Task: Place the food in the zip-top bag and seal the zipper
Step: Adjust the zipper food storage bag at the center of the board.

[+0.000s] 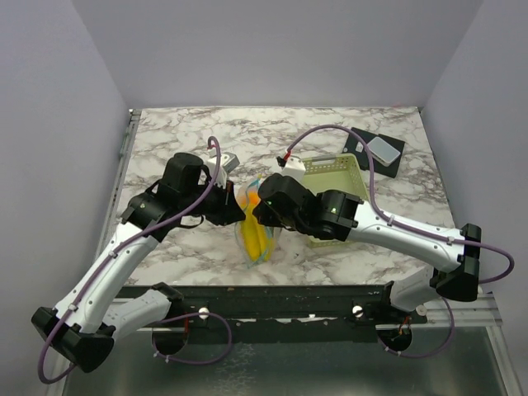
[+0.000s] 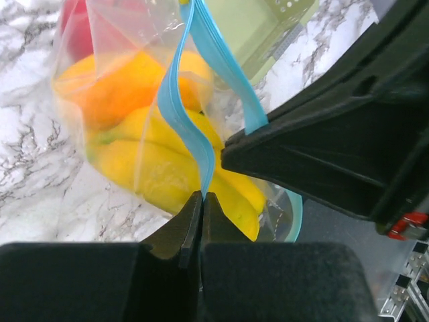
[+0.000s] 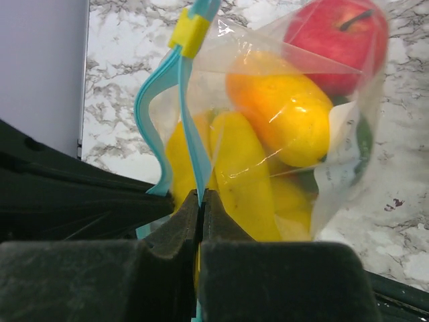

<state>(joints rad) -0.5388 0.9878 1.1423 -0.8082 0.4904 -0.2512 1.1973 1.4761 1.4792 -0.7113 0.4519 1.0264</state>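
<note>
Jaws of left end effector (image 2: 202,201) and right end effector (image 3: 201,198) clamped on light blue zipper (image 2: 175,114) of clear plastic bag (image 3: 335,181).

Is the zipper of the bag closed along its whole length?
No, the zipper gapes: its two light blue strips bow apart below the yellow slider.

Reaches in from the near-left base with the left arm (image 1: 124,247), elbow bent and forearm angled up toward the middle, and from the near-right base with the right arm (image 1: 396,233), stretched long and low across. Holds the left gripper (image 2: 202,196) and the right gripper (image 3: 201,194) nearly tip to tip at the centre, wrists facing each other. Presses both pairs of fingers (image 2: 171,235) flat together with no gap, each pair pinching the zipper (image 2: 175,100) at its tips.
</note>
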